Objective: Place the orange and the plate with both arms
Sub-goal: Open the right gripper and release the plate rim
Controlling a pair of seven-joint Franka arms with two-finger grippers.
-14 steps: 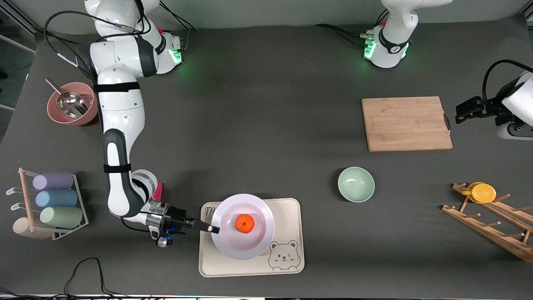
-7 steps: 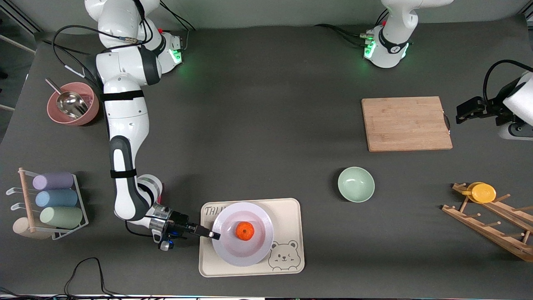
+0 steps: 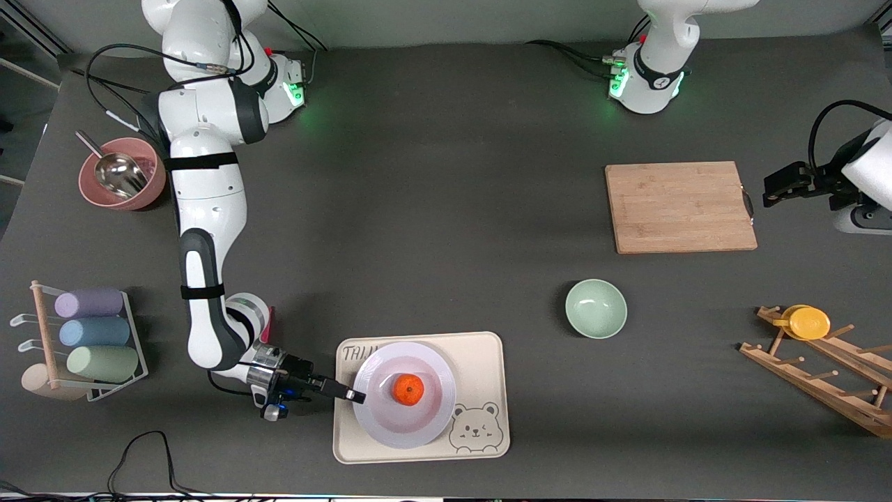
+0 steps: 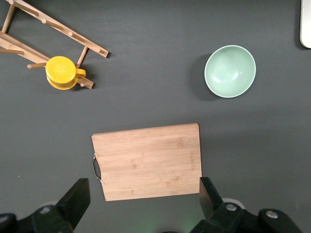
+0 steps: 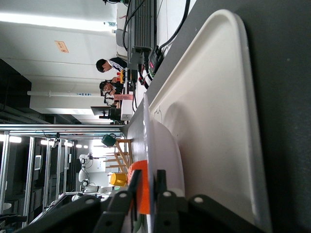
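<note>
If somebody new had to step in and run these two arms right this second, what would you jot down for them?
Right gripper: just opening around the plate's rim, at the edge of the cream bear tray.
Left gripper: open, waiting in the air beside the wooden cutting board, holding nothing.
Plate: on the tray, its rim loose between the right gripper's fingers.
Orange: sitting in the middle of the plate.
Done: orange is on the plate, and the plate has been brought onto the tray.
Left: confirm the plate sits flat, finish opening the right gripper and pull that arm away.
</note>
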